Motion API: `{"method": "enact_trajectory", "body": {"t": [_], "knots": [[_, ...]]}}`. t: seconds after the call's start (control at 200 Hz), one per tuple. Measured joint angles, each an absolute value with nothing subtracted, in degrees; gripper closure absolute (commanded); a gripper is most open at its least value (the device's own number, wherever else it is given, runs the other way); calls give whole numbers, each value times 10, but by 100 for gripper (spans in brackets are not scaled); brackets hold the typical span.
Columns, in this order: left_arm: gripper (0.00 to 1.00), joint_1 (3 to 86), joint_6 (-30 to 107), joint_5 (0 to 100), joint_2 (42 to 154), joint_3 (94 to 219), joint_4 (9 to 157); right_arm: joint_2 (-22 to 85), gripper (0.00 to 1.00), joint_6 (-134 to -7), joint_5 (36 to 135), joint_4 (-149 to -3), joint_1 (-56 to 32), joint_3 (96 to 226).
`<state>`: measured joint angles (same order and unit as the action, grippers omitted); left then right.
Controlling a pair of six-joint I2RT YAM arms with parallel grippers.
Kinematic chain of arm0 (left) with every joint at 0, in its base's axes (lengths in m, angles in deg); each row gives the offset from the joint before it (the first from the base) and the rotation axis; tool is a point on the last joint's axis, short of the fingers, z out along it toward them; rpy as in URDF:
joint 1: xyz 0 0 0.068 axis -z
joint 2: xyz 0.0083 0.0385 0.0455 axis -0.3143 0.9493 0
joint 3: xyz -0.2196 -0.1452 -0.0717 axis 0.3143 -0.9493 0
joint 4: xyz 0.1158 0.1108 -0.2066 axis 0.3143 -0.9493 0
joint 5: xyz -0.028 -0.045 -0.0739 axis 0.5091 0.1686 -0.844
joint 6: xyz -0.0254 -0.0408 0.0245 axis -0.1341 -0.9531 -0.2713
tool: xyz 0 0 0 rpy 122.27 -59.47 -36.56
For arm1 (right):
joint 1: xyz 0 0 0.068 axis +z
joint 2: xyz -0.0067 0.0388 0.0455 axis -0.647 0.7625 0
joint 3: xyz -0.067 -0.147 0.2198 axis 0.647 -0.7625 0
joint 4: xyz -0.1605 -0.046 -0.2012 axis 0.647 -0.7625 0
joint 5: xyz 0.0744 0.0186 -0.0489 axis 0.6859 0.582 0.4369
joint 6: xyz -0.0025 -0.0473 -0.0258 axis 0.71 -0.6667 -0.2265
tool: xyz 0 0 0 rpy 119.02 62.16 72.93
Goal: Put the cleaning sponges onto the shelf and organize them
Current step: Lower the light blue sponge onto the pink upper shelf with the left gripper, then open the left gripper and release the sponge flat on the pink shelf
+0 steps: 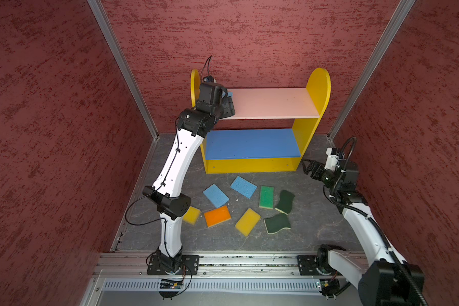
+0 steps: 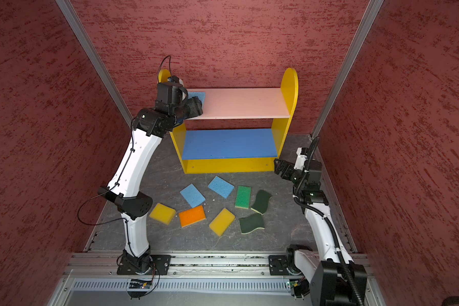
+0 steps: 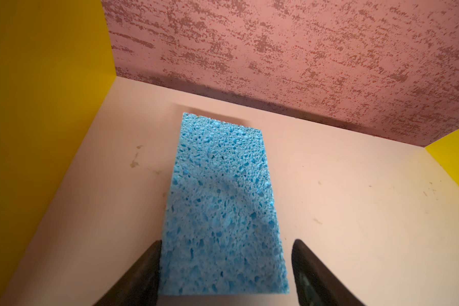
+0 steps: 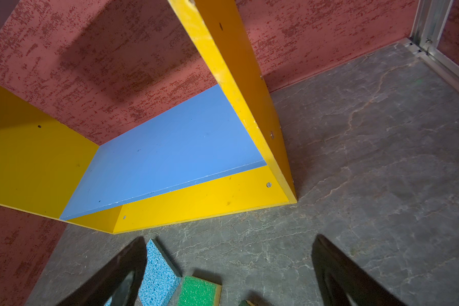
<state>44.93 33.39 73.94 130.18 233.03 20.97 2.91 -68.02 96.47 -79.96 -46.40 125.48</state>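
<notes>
Loose on my grey bench [image 1: 316, 238]: two yellow foam sponges [image 1: 192, 215] [image 1: 247, 222], one orange-topped sponge [image 1: 217, 216], two dark-green wavy sponges [image 1: 277, 224] [image 1: 286, 202], one bright-green-topped sponge [image 1: 266, 196], two light-blue porous sponges [image 1: 215, 195] [image 1: 243, 186]. My right gripper [image 4: 230, 237] gapes empty. Beyond, my left gripper [image 3: 225, 242], released, flanks a third light-blue sponge [image 3: 223, 201] on the yellow shelf's [image 1: 319, 87] pink board [image 1: 273, 103].

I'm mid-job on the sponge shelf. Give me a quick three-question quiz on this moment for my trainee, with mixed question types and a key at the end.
1. True or false: the light blue sponge between the fingers of the left gripper lies on the blue middle board.
2. How many sponges lie on the floor? A six, B eight, C nine.
3. Fill in: the fingers of the right gripper are ___ and hold nothing.

Key:
1. False. It lies flat on the pink upper board.
2. B
3. open
</notes>
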Motion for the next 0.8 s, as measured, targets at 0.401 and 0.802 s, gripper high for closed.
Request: {"method": "enact_trajectory", "body": {"t": [0.401,0.802], "knots": [[26,446,315,708,1302,2331,215,29,2,-680,965,-800,-464,1255],[25,434,291,672,1243,2244,253,29,1,-680,965,-800,-464,1255]]}}
